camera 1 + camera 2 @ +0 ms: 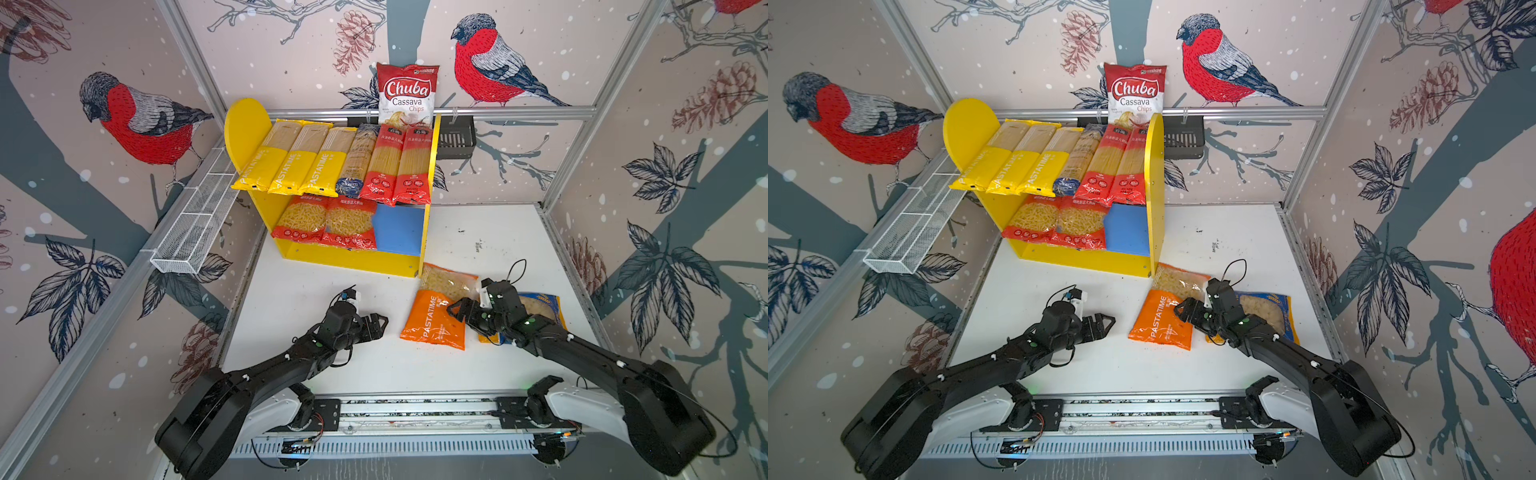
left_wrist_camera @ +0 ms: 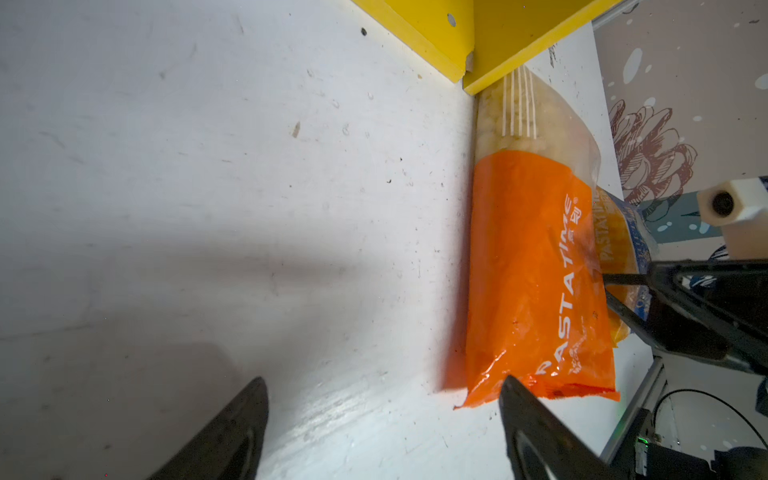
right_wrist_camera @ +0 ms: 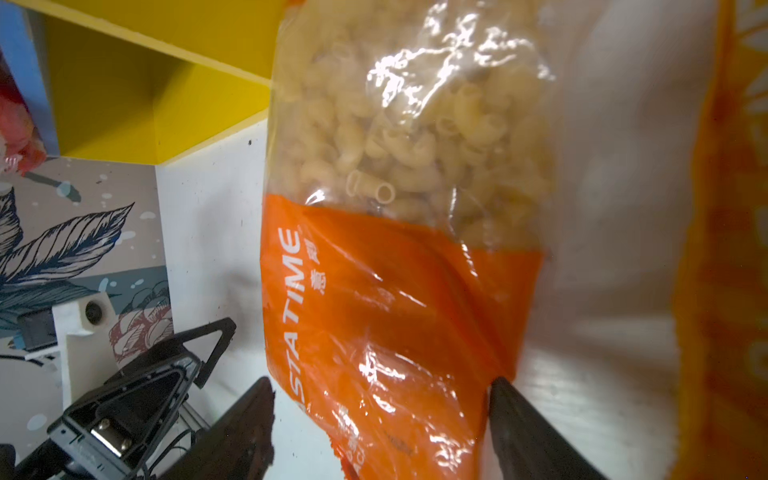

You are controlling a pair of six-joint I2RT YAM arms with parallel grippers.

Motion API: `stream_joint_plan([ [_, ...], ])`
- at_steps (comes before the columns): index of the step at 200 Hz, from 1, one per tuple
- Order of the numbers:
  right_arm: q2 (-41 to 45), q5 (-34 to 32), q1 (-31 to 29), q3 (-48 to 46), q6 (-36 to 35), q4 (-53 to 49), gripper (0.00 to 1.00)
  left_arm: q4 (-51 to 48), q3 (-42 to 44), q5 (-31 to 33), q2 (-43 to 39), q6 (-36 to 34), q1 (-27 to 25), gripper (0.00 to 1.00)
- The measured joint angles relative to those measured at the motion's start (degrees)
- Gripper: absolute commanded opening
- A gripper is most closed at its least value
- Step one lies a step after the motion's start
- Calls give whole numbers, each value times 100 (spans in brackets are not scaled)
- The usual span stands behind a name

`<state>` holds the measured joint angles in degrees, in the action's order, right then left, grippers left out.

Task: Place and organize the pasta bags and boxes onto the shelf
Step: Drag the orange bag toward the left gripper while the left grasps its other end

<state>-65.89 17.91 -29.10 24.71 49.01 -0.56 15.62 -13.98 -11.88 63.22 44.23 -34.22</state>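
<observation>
The yellow shelf (image 1: 353, 262) (image 1: 1084, 262) carries several long spaghetti packs (image 1: 332, 162) on top and two red macaroni bags (image 1: 324, 224) on its blue lower board. An orange PASTATIME macaroni bag (image 1: 436, 320) (image 1: 1163, 320) (image 2: 532, 270) (image 3: 374, 291) lies flat on the table by the shelf's right front corner. My right gripper (image 1: 457, 309) (image 3: 381, 380) is open, its jaws straddling the bag's right edge. A blue-orange bag (image 1: 548, 307) (image 1: 1271, 307) lies partly under the right arm. My left gripper (image 1: 376, 326) (image 2: 383, 380) is open and empty, just left of the orange bag.
A Chuba chips bag (image 1: 407, 93) stands above a black slotted basket (image 1: 455, 141) on the back wall. A white wire-mesh basket (image 1: 195, 224) hangs on the left wall. The blue board's right part (image 1: 397, 228) is bare.
</observation>
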Motion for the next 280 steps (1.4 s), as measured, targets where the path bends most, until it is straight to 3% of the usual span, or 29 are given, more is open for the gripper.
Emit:
stream_joint_plan([
  [53,-415,-258,350,256,-455,-9,82,675,76,-334,278,199,-199,86],
  [129,-1091,-341,861,619,-883,153,82,1290,-485,-634,1600,81,-553,83],
  [182,-1803,-345,1008,885,-1003,809,79,1587,-892,-946,2304,26,-649,78],
  [229,-2140,-216,922,782,-1005,1412,65,1939,-1130,-1318,2835,-74,-750,71],
  [280,-2317,-76,866,612,-903,1801,37,2188,-1209,-1613,3132,-48,-761,54],
])
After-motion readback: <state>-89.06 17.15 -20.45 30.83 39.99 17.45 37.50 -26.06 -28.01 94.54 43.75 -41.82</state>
